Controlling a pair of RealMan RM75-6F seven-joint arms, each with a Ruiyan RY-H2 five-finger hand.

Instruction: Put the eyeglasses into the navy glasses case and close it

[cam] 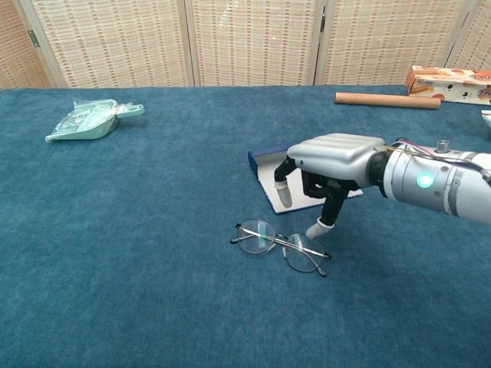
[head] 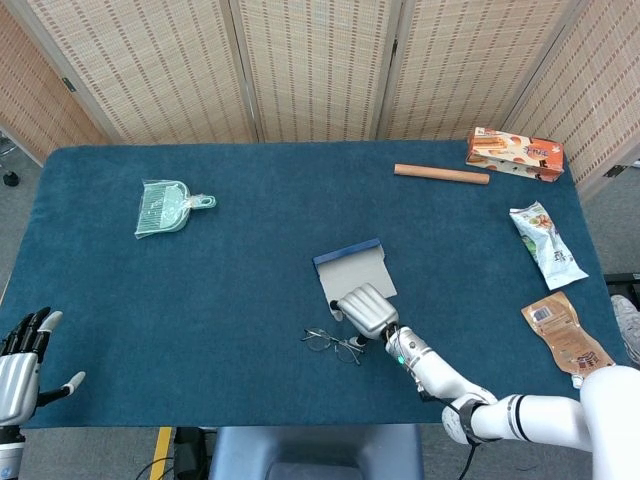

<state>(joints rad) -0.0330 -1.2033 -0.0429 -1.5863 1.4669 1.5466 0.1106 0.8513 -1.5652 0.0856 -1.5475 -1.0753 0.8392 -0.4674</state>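
The eyeglasses (head: 333, 344) (cam: 282, 245) lie folded on the blue cloth, just in front of the navy glasses case (head: 352, 265) (cam: 265, 159). The case lies open with its grey inside up. My right hand (head: 366, 310) (cam: 330, 165) hovers over the case's near edge with its fingers apart and pointing down. It holds nothing, and one fingertip (cam: 317, 228) hangs just above the glasses' right lens. My left hand (head: 20, 365) shows only in the head view, at the table's near left corner, with its fingers spread and empty.
A green dustpan (head: 165, 207) (cam: 88, 123) lies at the far left. A wooden rod (head: 441, 174) (cam: 387, 100) and a snack box (head: 514, 153) (cam: 449, 83) are at the far right. Two snack bags (head: 546, 243) (head: 564, 333) lie along the right edge.
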